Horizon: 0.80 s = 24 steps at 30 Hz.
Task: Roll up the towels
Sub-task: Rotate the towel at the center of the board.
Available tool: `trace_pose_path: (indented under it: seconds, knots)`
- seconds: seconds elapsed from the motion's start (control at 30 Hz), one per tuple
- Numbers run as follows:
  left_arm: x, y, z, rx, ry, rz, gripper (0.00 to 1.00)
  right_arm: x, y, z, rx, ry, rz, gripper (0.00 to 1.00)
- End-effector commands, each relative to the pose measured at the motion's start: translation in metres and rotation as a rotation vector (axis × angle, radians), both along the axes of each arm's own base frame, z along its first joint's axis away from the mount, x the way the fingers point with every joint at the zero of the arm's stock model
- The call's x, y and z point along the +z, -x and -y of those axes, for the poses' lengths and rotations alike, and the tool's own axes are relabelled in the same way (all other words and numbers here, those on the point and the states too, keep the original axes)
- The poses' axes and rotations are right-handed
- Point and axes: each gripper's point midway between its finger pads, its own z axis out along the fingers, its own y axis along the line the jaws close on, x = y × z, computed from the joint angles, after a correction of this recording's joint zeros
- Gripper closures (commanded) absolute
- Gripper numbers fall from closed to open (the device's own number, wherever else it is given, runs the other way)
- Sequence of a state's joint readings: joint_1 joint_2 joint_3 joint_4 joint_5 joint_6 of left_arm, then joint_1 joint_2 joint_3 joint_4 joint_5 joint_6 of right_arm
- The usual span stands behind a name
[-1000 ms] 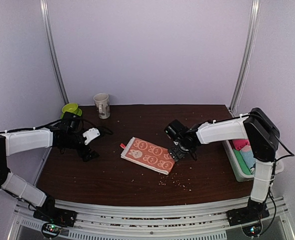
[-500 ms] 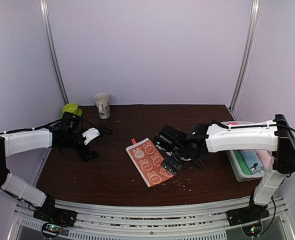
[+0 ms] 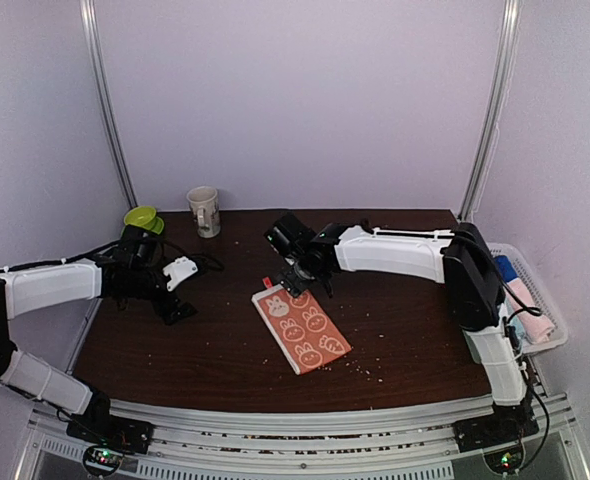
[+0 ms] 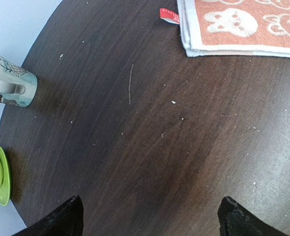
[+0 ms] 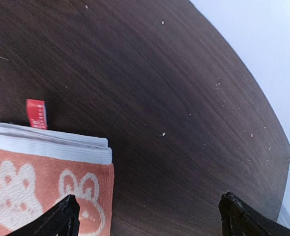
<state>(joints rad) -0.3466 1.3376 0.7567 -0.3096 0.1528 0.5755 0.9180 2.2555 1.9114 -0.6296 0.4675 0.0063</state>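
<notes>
Right end effector [image 3: 298,276], fingers spread wide, sits at the upper end of the towel [image 3: 300,330] at frame centre. One towel lies on the counter: a folded, flat, soft terry rectangle, orange-peach with white bunny prints, white-edged layers and one red tag [image 5: 36,114]. Left end effector [image 3: 178,295], also spread and holding nothing, is well apart at left. The dark wood-grain counter [image 3: 405,330] carries scattered crumbs. One ceramic mug [image 3: 204,210] and one green dish [image 3: 141,217] stand upper left. One white basket [image 3: 550,318] sits at right.
</notes>
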Motion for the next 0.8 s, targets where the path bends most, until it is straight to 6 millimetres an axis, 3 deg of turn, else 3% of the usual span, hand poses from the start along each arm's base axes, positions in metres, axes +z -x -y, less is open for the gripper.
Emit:
trace_pose_path:
  seconds: [0.0,0.5,0.63,0.77]
  knots:
    - [0.008,-0.007,0.001,0.007,0.021,0.047,0.02,-0.005,-0.012,-0.003,0.002,-0.019,-0.020,0.00]
    - [0.005,-0.007,0.000,0.007,0.019,0.043,0.02,-0.055,-0.025,0.001,-0.013,-0.007,-0.071,0.00]
    - [0.006,-0.009,-0.001,0.015,0.011,0.051,0.02,-0.067,-0.034,0.016,-0.073,0.021,-0.063,0.00]
    - [0.012,-0.011,-0.002,0.011,0.006,0.081,0.02,-0.075,-0.049,0.044,-0.181,0.043,-0.038,0.00]
